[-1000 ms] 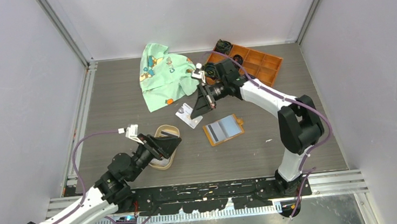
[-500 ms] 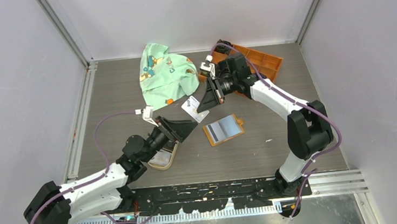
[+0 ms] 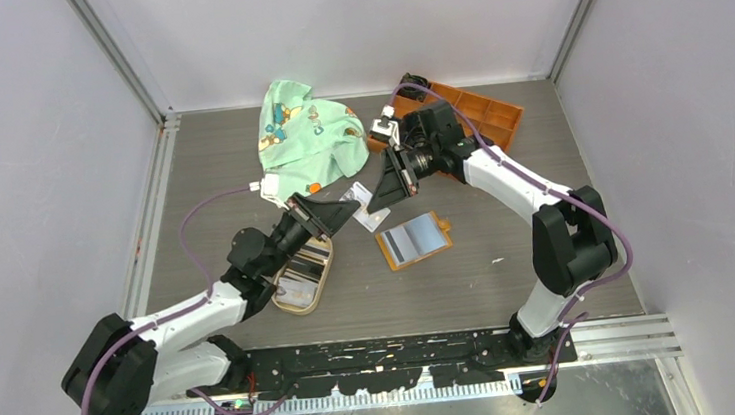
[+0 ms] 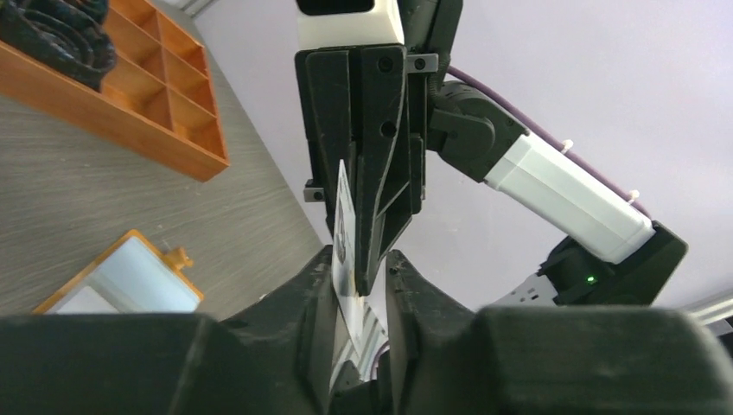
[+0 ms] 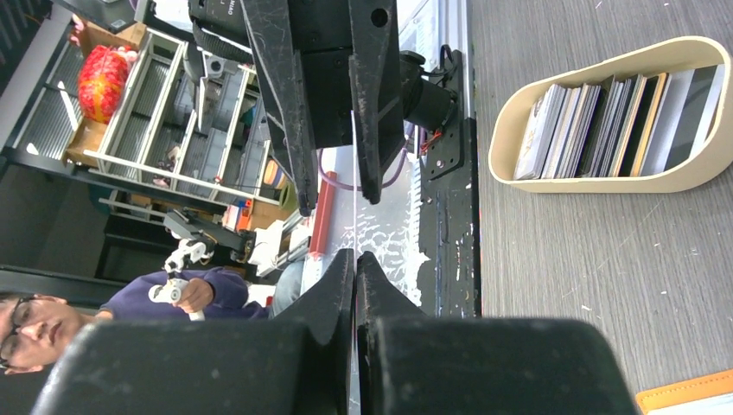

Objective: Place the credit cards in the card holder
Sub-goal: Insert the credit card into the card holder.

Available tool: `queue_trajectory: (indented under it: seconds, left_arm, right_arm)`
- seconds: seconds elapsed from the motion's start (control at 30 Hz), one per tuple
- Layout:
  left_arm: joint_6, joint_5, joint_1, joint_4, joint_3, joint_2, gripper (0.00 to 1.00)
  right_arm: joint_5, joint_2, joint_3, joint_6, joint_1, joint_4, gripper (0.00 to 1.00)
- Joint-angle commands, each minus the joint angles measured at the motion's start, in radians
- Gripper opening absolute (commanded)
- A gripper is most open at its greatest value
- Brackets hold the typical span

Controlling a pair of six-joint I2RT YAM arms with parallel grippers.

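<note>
One white credit card [image 3: 368,215] hangs in the air between the two arms, left of the card holder. My right gripper [image 3: 379,198] is shut on its upper part; in the right wrist view the card [image 5: 355,181] shows edge-on as a thin line running out of my gripper [image 5: 355,259]. My left gripper [image 4: 359,259] straddles the card's [image 4: 343,229] lower end. The card lies against one finger and a gap shows at the other. The orange card holder [image 3: 414,240] lies open on the table, pale slots up. Several more credit cards [image 3: 304,268] stand in the tan dish [image 3: 297,307].
An orange compartmented tray [image 3: 481,115] with dark items sits at the back right. A green printed cloth [image 3: 302,138] lies at the back centre. The two grippers meet nose to nose above the table, between the dish and the card holder.
My left arm swung from above the dish up and right to the card, its jaws narrowing around it. My right gripper raised the card it already held in the air slightly and kept its grip.
</note>
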Motion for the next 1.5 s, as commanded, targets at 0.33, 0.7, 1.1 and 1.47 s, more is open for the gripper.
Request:
queue_trajectory:
  seconds: [0.33,0.7,1.1,1.47]
  left_arm:
    - [-0.041,0.186,0.073,0.156,0.029,0.086,0.0]
    - [-0.018,0.223,0.072,-0.034,-0.022,0.056,0.0]
    - [0.028,0.134,-0.035,-0.055,0.014,0.229,0.0]
    - [0.035,0.046,-0.103,-0.017,0.085,0.42,0.0]
  right_arm:
    - [0.095,-0.104,0.053,-0.225,-0.069,-0.165,0.39]
    - [0.549,-0.295,-0.002,-1.076,-0.158,-0.673,0.62]
    - [0.719,-0.306,-0.213,-1.516,-0.169,-0.635,0.73]
    - [0.823,-0.259,-0.327,-1.717,-0.17,-0.579,0.82]
